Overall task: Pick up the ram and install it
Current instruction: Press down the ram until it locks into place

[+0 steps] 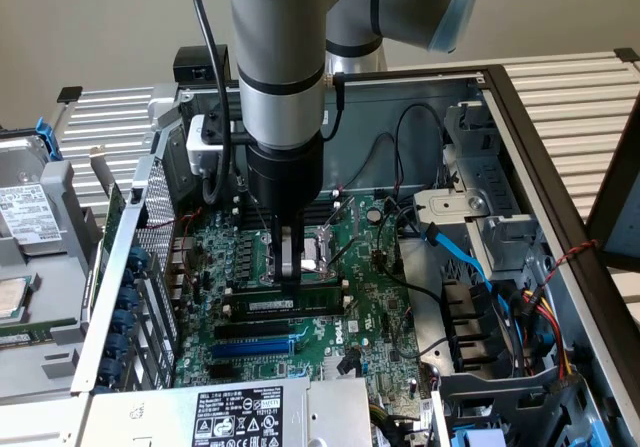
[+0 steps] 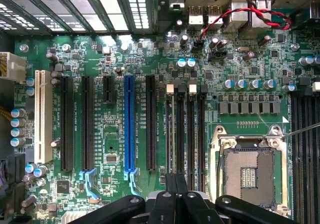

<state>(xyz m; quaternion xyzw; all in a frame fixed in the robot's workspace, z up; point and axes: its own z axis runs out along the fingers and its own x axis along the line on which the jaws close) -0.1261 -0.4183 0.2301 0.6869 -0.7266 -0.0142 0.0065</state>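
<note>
With the gripper closed and pressing down on the ram — lying along its slot beside the processor socket — seating is under way; a straight, even push looks needed.

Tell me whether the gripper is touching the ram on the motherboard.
Cannot tell. In the exterior view the gripper, jaws shut, ends right at the top edge of the ram, but neither contact nor a gap shows plainly there.
</note>
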